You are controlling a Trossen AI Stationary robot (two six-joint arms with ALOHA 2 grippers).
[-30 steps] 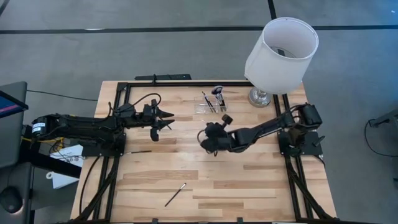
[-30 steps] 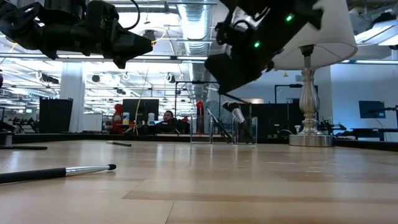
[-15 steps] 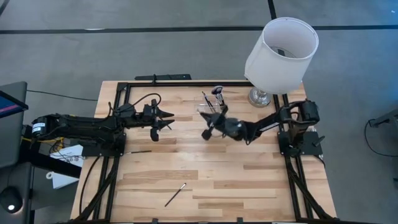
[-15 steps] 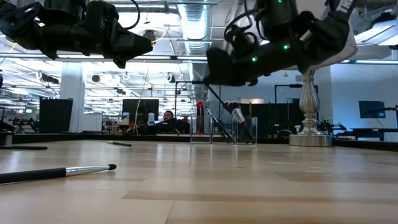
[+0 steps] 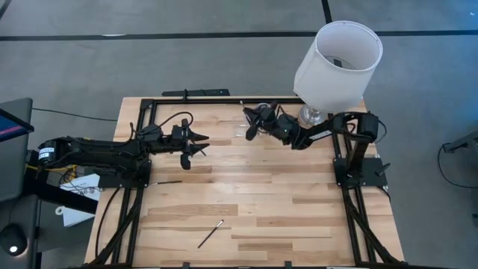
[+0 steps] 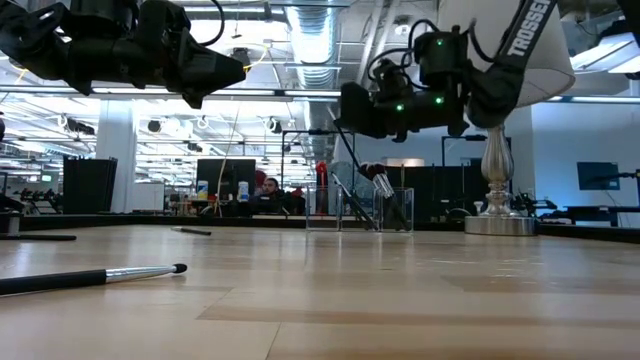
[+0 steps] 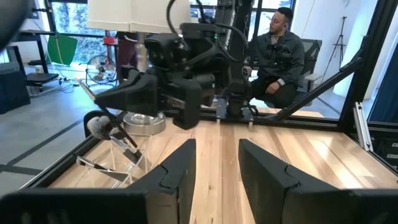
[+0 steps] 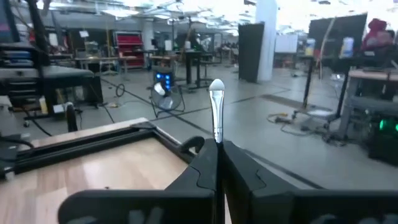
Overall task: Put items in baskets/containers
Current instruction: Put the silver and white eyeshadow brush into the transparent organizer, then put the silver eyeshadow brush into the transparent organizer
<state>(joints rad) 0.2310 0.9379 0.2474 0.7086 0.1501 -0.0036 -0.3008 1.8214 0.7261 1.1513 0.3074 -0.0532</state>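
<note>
Item: clear plastic organizer (image 6: 360,208), box-shaped, see-through walls, standing at the far edge of my bench (image 5: 261,202) just beside the lamp base (image 6: 497,222). From above it is largely hidden under my right arm; in the low view I make out several dark brushes (image 6: 383,186) leaning inside it, but I cannot count them.

Right gripper (image 5: 249,133): hangs over the organizer, fingers (image 8: 205,168) closed on a slim brush (image 8: 216,115) with a pale metal ferrule and a small rounded head. Its tip shows above the fingers, its dark handle below them. White lettering on the arm reads "TROSSEN", partly cut off.

Left gripper (image 5: 200,146): raised above the bench, well apart from the organizer on the side away from the lamp. Fingers (image 7: 177,171) parted, nothing between them.

Loose brushes: one silver-and-black (image 5: 210,234) lying far from the organizer near the front edge; one thin black one (image 5: 166,181) under the left arm.

Lampshade (image 5: 337,66): white, drum-shaped, masking most of the lamp base from above.

Background: a seated person (image 7: 280,53) beyond the bench.
</note>
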